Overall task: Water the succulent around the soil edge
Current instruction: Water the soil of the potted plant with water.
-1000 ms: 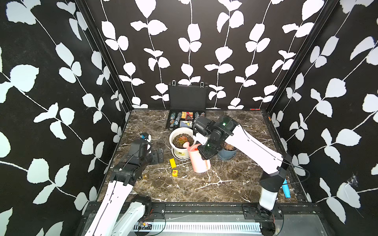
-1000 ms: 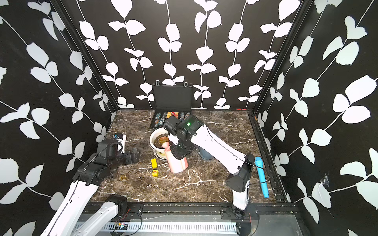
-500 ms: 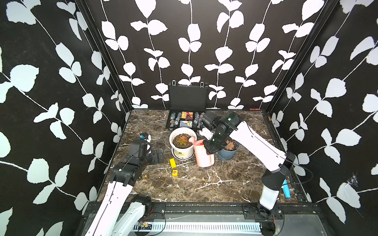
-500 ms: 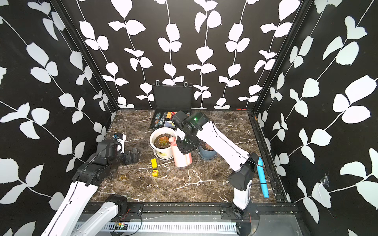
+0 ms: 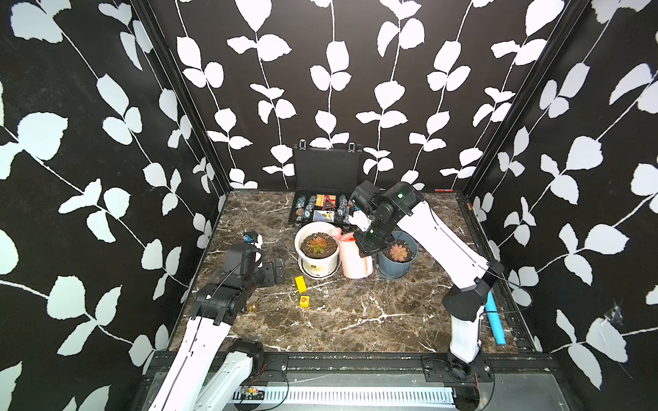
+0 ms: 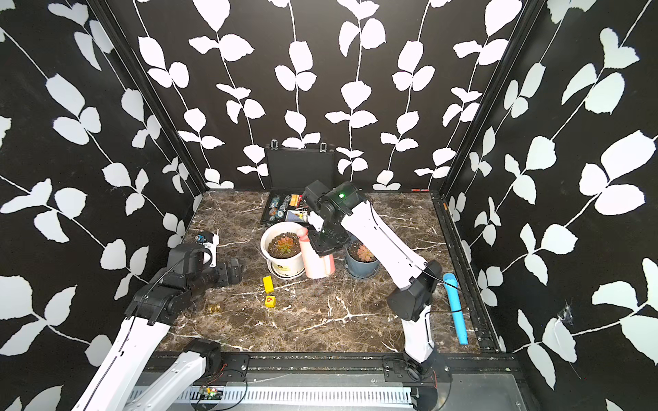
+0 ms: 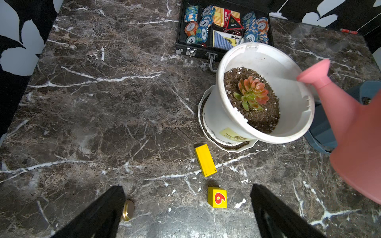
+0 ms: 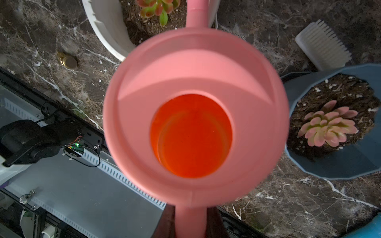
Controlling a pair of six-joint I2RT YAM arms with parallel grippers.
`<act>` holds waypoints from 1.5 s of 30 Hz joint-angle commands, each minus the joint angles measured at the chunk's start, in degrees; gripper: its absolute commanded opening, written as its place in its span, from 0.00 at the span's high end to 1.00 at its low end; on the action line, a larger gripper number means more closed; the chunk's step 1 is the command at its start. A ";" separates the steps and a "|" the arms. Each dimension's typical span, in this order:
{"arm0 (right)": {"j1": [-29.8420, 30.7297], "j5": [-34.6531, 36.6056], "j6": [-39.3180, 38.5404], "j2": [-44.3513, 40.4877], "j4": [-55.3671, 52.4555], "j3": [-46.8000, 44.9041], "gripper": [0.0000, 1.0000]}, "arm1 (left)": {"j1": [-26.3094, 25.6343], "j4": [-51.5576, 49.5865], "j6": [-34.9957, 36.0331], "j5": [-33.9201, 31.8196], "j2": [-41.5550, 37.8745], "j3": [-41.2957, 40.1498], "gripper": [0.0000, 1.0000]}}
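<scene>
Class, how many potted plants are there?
2: the succulent in the white pot; the pink rosette in the blue-grey pot, across the watering can. None seems hidden.

Both top views look down from high front; wrist views sit close, sharing the succulent.

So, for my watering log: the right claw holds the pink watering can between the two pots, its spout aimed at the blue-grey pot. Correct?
No: the spout is aimed at the white pot, its tip at that rim; the left wrist view shows it. Otherwise right: the right claw holds the pink watering can between it and the blue-grey pot.
</scene>
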 commanded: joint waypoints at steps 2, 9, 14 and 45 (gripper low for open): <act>-0.24 -0.96 -0.52 2.42 -3.54 4.16 1.00 | 0.43 -0.50 -0.44 0.09 -0.61 0.40 0.01; -0.20 -1.68 0.20 5.38 -4.16 9.22 1.00 | 0.42 -0.42 -0.43 0.27 -0.60 0.35 0.01; -0.10 -2.28 0.32 6.19 -4.17 10.60 1.00 | 0.45 -0.41 -0.36 0.35 -0.75 0.38 0.01; 5.47 1.75 3.31 11.65 -7.62 21.91 1.00 | 0.60 -0.15 -0.17 0.97 -1.06 0.24 0.01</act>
